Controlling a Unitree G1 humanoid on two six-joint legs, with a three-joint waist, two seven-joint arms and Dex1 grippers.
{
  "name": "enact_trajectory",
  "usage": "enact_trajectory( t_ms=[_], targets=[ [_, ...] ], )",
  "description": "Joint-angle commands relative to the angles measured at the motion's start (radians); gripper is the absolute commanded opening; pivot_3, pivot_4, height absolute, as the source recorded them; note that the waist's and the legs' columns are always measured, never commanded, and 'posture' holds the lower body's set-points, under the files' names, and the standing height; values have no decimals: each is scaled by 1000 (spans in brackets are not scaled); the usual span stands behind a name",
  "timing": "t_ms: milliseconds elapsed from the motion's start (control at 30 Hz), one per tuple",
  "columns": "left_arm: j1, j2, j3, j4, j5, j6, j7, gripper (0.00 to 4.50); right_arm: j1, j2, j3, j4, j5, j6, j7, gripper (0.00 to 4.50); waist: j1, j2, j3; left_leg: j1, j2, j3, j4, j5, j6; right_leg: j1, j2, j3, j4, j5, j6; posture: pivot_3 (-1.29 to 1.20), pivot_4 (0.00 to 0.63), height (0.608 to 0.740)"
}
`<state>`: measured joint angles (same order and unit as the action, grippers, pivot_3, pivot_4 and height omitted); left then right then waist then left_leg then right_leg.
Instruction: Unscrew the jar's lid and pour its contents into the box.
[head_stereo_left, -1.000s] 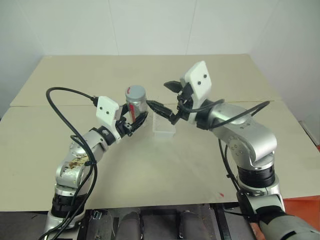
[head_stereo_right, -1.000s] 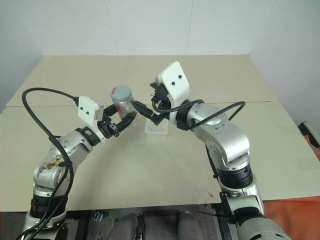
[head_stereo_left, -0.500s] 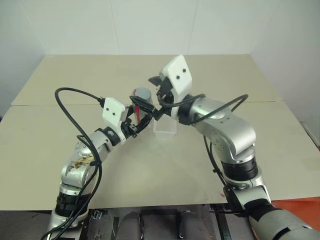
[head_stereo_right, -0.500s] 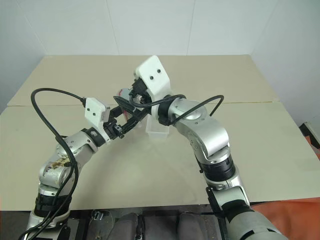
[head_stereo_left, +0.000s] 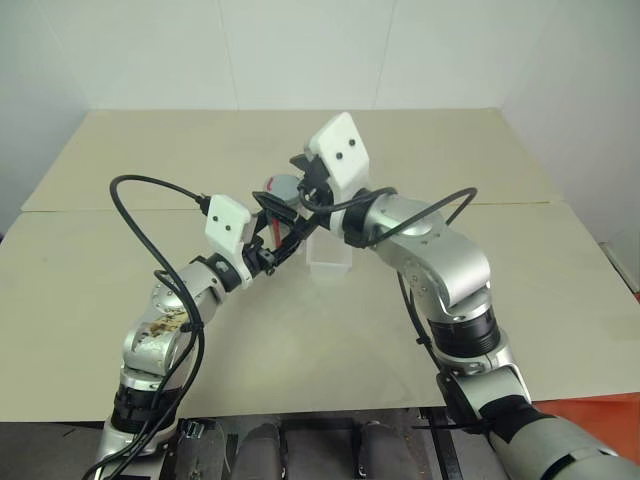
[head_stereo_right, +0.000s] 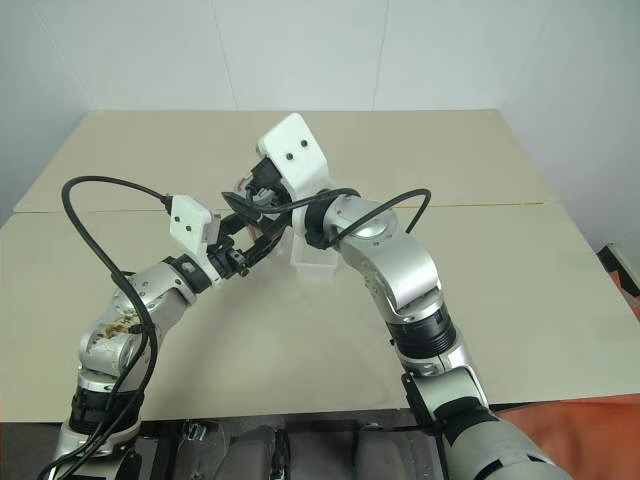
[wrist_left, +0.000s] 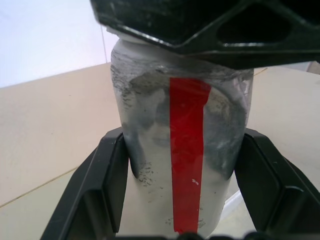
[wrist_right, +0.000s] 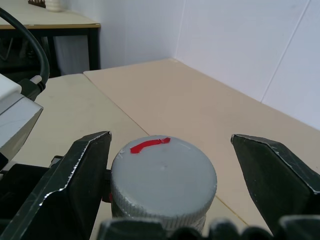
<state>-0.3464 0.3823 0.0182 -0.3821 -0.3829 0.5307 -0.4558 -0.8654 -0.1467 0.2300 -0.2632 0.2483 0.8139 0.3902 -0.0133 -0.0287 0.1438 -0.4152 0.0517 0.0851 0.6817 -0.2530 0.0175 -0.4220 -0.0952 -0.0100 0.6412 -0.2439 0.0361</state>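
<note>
My left gripper (head_stereo_left: 276, 242) is shut on the lower half of the clear jar (wrist_left: 185, 150), holding it upright above the table; a red stripe runs down the jar's side. On top of the jar sits the grey lid (wrist_right: 162, 180), which carries a small red mark. My right gripper (wrist_right: 170, 142) is open and level with the lid, one finger on each side, with a gap to both. The translucent box (head_stereo_left: 330, 258) stands on the table just right of the jar, under the right wrist.
The beige table (head_stereo_left: 470, 160) is made of two boards with a seam across the middle. White walls close it off behind. A black cable (head_stereo_left: 130, 185) loops up from my left forearm.
My right gripper has swung left from above the box to the jar's top, and its open fingers now straddle the lid. The left gripper and the jar moved slightly to the right.
</note>
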Motion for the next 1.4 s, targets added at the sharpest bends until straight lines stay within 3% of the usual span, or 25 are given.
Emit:
enact_trajectory(
  t_ms=[33, 1400],
  targets=[
    [-4, 1, 8, -42, -1, -24, -2, 2766, -18, -4, -12, -21, -11, -24, -2, 4448, 0, 0, 0, 0, 0, 0, 0, 0, 0, 0, 0, 0, 0, 0, 0, 0, 150, 740],
    [6, 23, 27, -54, -16, -12, -2, 2766, 96, -130, -65, -153, 40, 3, 36, 4448, 0, 0, 0, 0, 0, 0, 0, 0, 0, 0, 0, 0, 0, 0, 0, 0, 150, 740]
  ],
)
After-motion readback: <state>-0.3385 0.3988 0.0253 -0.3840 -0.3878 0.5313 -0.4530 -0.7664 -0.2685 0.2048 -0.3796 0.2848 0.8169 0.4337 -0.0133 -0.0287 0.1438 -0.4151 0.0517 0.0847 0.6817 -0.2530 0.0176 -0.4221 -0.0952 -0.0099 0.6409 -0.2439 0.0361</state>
